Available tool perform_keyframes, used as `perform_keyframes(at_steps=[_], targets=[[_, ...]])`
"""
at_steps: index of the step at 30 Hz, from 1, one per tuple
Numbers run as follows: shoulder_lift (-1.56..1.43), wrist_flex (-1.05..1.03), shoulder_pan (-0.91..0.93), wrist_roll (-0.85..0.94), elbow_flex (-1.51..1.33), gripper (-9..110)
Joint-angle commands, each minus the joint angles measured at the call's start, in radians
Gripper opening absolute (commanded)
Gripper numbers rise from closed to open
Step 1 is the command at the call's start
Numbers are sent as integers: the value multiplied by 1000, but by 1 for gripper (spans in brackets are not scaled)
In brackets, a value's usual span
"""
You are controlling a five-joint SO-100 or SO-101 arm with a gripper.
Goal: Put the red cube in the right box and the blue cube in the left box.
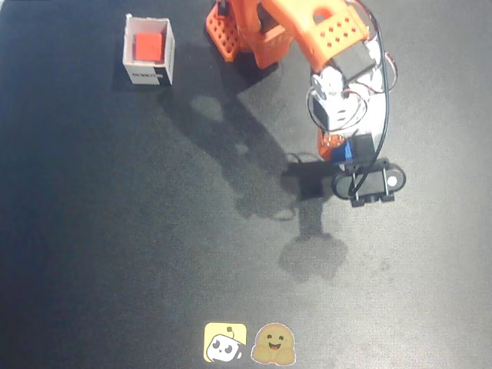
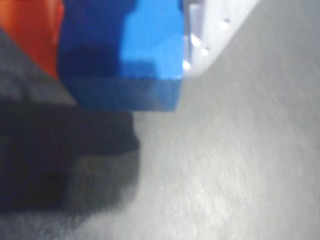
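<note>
Over on the left of the fixed view, the red cube (image 1: 147, 47) sat inside a white open-topped box (image 1: 148, 51), flat on the floor of it, faces square to the walls. That box stood upright near the top edge of the dark table (image 1: 115, 246), its black label strip facing the bottom of the picture. Only that one box showed; no second box was in the frame.

Moving right, the orange arm (image 1: 307, 34) reached down from its base at the top centre, and there was the gripper (image 1: 346, 151), closed on the blue cube (image 1: 352, 150)! Only a sliver of blue peeked out from under the arm's white and orange parts in the fixed view, with the black wrist camera mount just below it in the picture. Whether the cube rested on the table or hung clear of it could not be told there.

In the wrist view the blue cube (image 2: 125, 55) filled the upper left, blurred and very close, one face brightly lit and the others in shadow. An orange finger (image 2: 32, 32) pressed its left side and a white finger (image 2: 210, 30) its right, so the jaws stood one cube-width apart. The cube showed no long axis; its faces lay flush with the fingers. Its dark shadow spread across the table (image 2: 240, 165) below it, suggesting a gap.
</note>
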State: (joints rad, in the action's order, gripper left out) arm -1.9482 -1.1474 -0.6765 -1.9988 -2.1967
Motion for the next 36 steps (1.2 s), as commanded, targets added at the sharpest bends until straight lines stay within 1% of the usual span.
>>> perform_keyframes(at_steps=[1, 15, 24, 30, 36], targets=[[-60, -54, -46, 12, 80, 10], [-253, -163, -222, 9, -12, 10], [-411, -239, -341, -52, -106, 10], [-445, -302, -382, -49, -112, 10], [-499, -356, -462, -61, -137, 10]])
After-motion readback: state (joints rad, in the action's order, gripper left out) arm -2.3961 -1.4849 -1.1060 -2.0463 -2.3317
